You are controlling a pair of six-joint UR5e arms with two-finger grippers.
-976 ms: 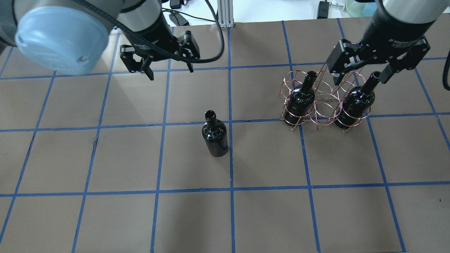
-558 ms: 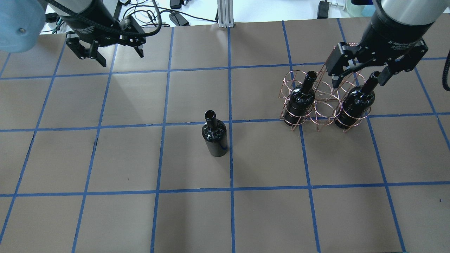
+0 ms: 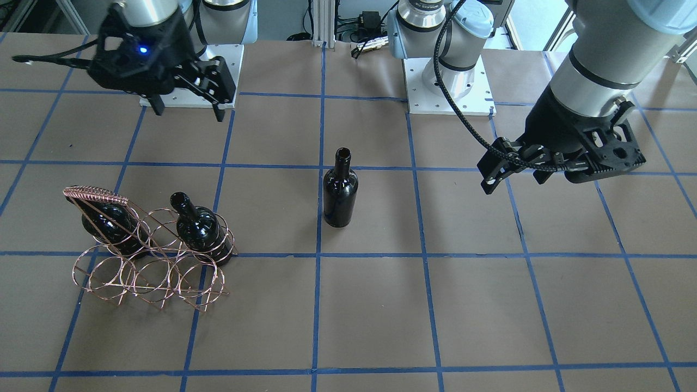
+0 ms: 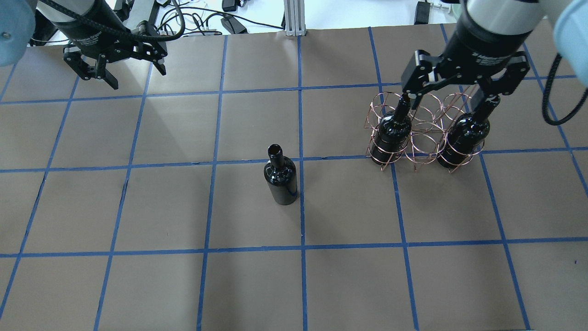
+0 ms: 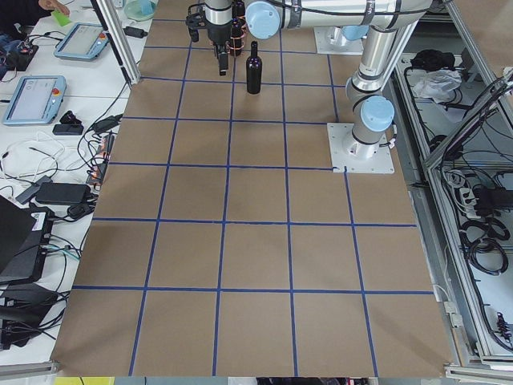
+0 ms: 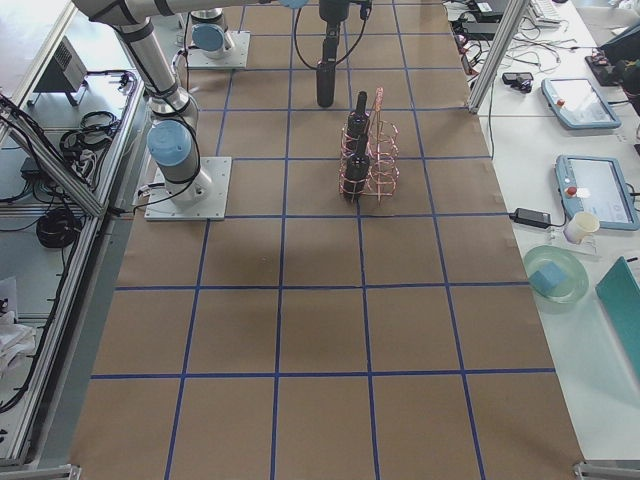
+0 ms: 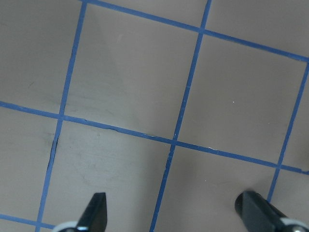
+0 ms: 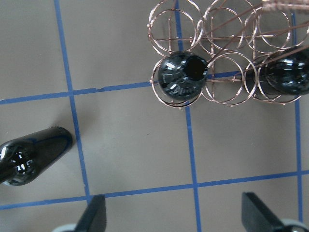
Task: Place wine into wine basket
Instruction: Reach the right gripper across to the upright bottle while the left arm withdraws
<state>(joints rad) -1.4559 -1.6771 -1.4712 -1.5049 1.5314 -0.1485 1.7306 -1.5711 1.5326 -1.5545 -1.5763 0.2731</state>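
One wine bottle (image 4: pixel 280 181) stands upright and alone near the table's middle; it also shows in the front view (image 3: pixel 340 190) and at the left edge of the right wrist view (image 8: pixel 29 154). The copper wire wine basket (image 4: pixel 425 136) (image 3: pixel 147 272) holds two more bottles (image 4: pixel 392 129) (image 4: pixel 463 137) in its outer rings; the middle ring is empty. My right gripper (image 4: pixel 459 94) (image 3: pixel 188 111) hangs open and empty above the basket's far side. My left gripper (image 4: pixel 137 77) (image 3: pixel 528 181) is open and empty over bare table at the far left, well away from the lone bottle.
The table is brown paper with a blue tape grid (image 4: pixel 301 248). Cables and an aluminium post (image 4: pixel 294 18) lie past the far edge. Both arm bases (image 3: pixel 449 92) stand at the robot's side. Tablets and a green bowl (image 6: pixel 555 275) sit on side benches.
My left gripper has swung left and back from the table's middle to its far left. My right gripper has shifted left over the basket, still open. The bottles have not moved.
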